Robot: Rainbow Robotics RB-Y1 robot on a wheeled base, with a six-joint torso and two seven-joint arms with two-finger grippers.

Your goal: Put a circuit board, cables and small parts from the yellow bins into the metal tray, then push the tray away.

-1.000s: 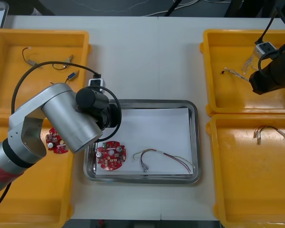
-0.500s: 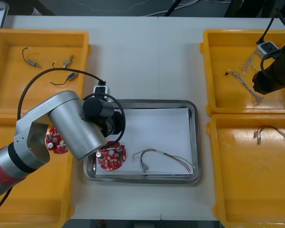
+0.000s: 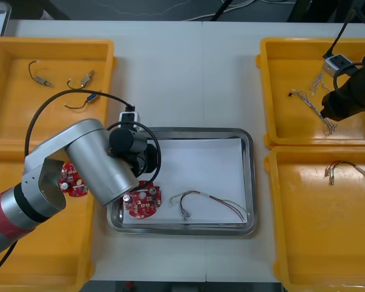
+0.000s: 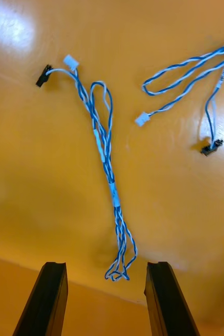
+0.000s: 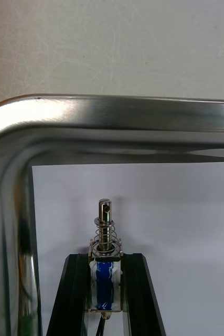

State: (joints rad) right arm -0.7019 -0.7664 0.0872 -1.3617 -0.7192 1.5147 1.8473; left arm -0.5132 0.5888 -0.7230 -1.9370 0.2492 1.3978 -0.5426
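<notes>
Pinching small metal part (image 5: 105,223) — left pincer (image 5: 106,261)

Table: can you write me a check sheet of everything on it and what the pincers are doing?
Surface: light table, bare beyond the tray.
Job's things: metal tray holds a red circuit board and a thin cable; yellow bins at both sides.
Clutter: nothing seen.
Pincers: left pincer shut on a small metal part near the tray's corner; right pincer open above a blue and white cable.
Cables: a second blue and white cable lies beside it.
Surroundings: dark floor beyond the table.
</notes>
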